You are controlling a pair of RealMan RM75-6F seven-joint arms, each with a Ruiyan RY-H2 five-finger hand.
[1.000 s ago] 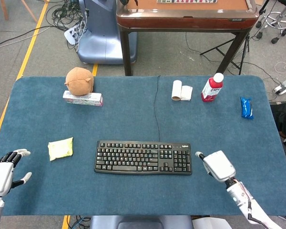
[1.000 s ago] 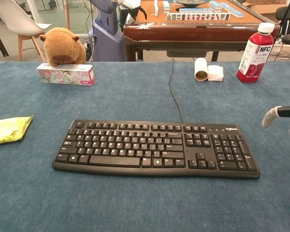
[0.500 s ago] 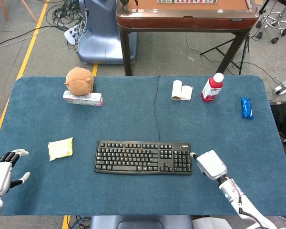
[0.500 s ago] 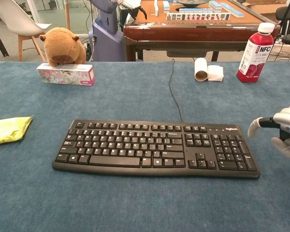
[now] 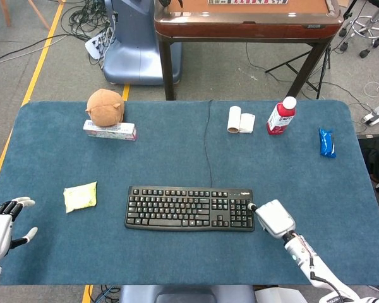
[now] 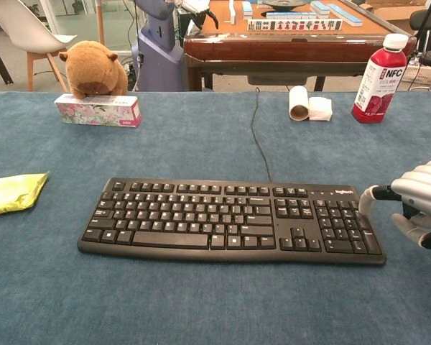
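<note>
A black keyboard [image 5: 189, 208] [image 6: 230, 219] lies in the middle of the blue table [image 5: 177, 164], near its front edge. My right hand [image 5: 275, 218] [image 6: 420, 201] sits at the keyboard's right end, holding nothing. Most of its fingers are curled in, and one white-tipped digit reaches left to the keyboard's edge by the number pad. My left hand [image 5: 0, 224] hovers at the table's front left corner with fingers spread and nothing in it. It is nearest to a yellow packet [image 5: 80, 196] [image 6: 13, 192] and does not show in the chest view.
A brown plush [image 5: 105, 106] sits on a flowered tissue box [image 5: 110, 129] at the back left. A paper roll with loose paper beside it, a red bottle [image 5: 281, 116] and a blue packet [image 5: 327, 142] stand at the back right. The keyboard's cable [image 5: 207, 145] runs to the far edge.
My right hand has moved left, up to the keyboard's right end. The left hand has drifted slightly left. Nothing on the table has moved.
</note>
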